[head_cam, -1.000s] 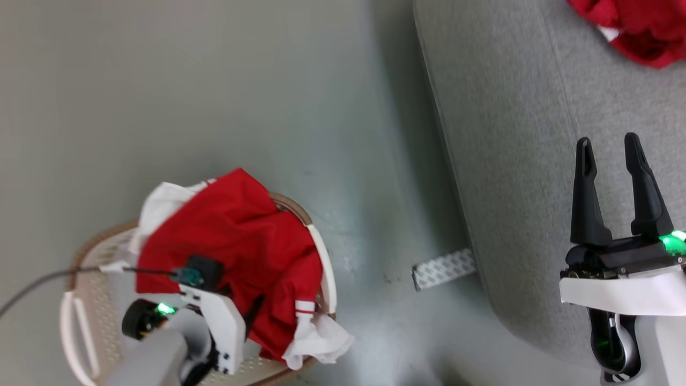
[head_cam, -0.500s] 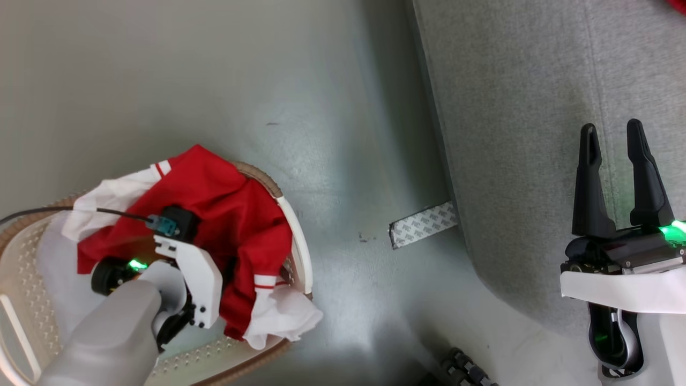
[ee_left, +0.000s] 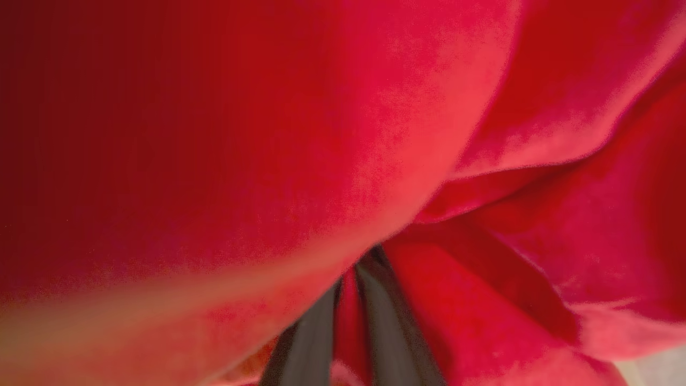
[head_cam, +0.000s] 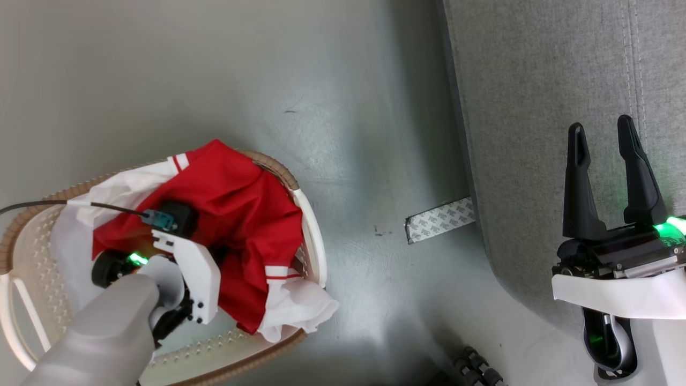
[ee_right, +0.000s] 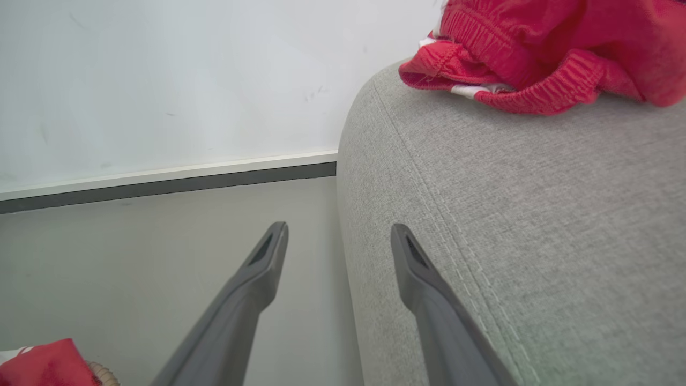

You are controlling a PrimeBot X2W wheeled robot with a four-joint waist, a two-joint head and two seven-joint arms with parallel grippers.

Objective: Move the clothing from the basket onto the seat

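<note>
A red garment of the clothing [head_cam: 230,214], with white sleeves and stripes, is heaped in the white basket [head_cam: 313,236] on the floor at lower left. My left arm reaches down into it, and its wrist housing hides the fingers. In the left wrist view my left gripper [ee_left: 353,271] has its two dark fingers drawn close with a fold of the red clothing [ee_left: 375,134] pinched between them. My right gripper [head_cam: 601,126] hovers open and empty over the edge of the grey seat [head_cam: 536,107]. Another red piece of clothing [ee_right: 536,53] lies on the seat [ee_right: 536,214] beyond my right gripper [ee_right: 339,229].
A patterned grey-white strip [head_cam: 439,220] lies on the floor against the seat's base. A black ribbed part [head_cam: 474,367] shows at the bottom edge. A dark cable [head_cam: 32,205] runs from my left wrist. A wall with a baseboard [ee_right: 161,182] stands behind the seat.
My left gripper's fingers have closed together on the red fabric in the basket. The head view has shifted a little. My right gripper keeps its open pose.
</note>
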